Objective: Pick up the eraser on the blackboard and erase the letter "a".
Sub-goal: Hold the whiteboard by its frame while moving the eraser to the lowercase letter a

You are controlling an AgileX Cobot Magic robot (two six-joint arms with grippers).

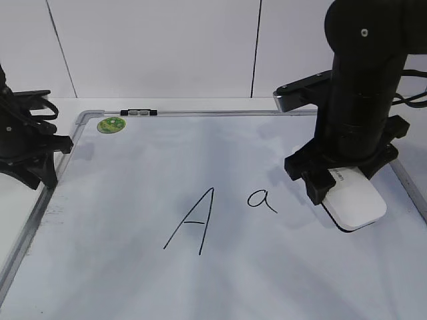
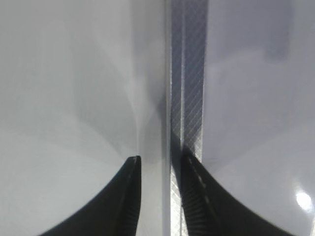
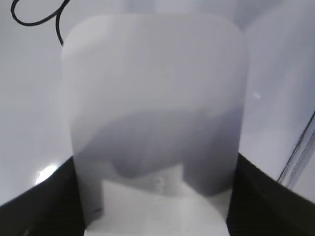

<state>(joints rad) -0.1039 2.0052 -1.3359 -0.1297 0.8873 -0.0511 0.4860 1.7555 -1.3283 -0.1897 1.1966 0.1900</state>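
The white eraser [image 1: 357, 203] lies flat on the blackboard [image 1: 120, 220] at the right. My right gripper [image 1: 339, 181] reaches down over its far end with its jaws against both long sides. In the right wrist view the eraser [image 3: 157, 98] fills the space between the jaws of the right gripper [image 3: 157, 196]. The small letter "a" [image 1: 261, 200] is just left of the eraser, and part of its stroke shows in the right wrist view [image 3: 30, 23]. My left gripper [image 1: 43, 170] is open and empty over the board's left frame [image 2: 187, 98].
A tall capital "A" [image 1: 193, 223] is written left of the small letter. A round green sticker [image 1: 111, 125] and a small black-and-silver clip [image 1: 138, 113] sit at the board's far edge. The board's right frame [image 1: 408, 187] runs close to the eraser.
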